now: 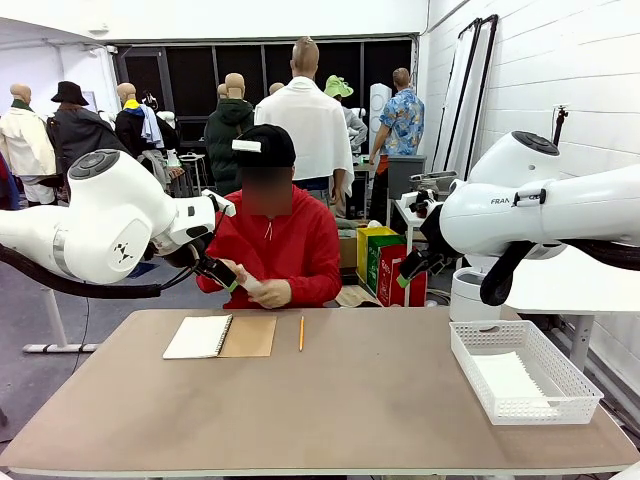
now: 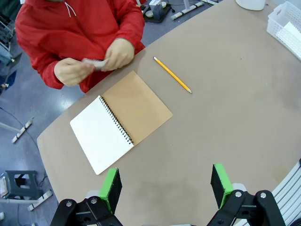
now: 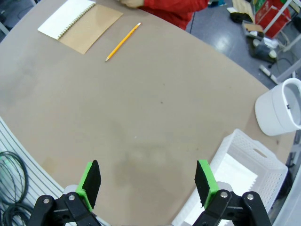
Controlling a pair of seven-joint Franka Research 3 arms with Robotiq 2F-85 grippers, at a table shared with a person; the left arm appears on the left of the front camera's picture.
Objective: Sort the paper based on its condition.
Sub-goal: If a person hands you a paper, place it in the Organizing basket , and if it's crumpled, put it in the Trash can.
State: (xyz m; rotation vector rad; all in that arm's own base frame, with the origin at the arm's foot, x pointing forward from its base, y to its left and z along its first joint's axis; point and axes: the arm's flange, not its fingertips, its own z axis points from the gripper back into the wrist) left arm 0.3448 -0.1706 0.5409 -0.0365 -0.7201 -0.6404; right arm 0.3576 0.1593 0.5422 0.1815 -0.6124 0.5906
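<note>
Worktop point(image 1: 350, 400) inspection: a person in a red top sits at the far side, with both hands point(image 2: 118, 54) held close together at the edge and gripping a small wrinkled piece of paper point(image 2: 95, 62). An open spiral notebook point(image 2: 120, 122) lies flat before the person, white page on one side and brown cover on the other. A yellow pencil point(image 2: 172, 75) lies near it, apart from the cover. A white mesh tray point(image 1: 545, 408) stands at the robot's right end of the worktop and holds a flat white sheet point(image 1: 510, 380). The left claw point(image 2: 164, 181) hangs above bare worktop on the robot's side of the notebook, pads spread wide with nothing between them. The right claw point(image 3: 148, 181) hangs above bare worktop just beside the tray, likewise spread wide and holding nothing. A white bucket point(image 3: 280, 110) stands on the worktop at its far edge near the tray.
</note>
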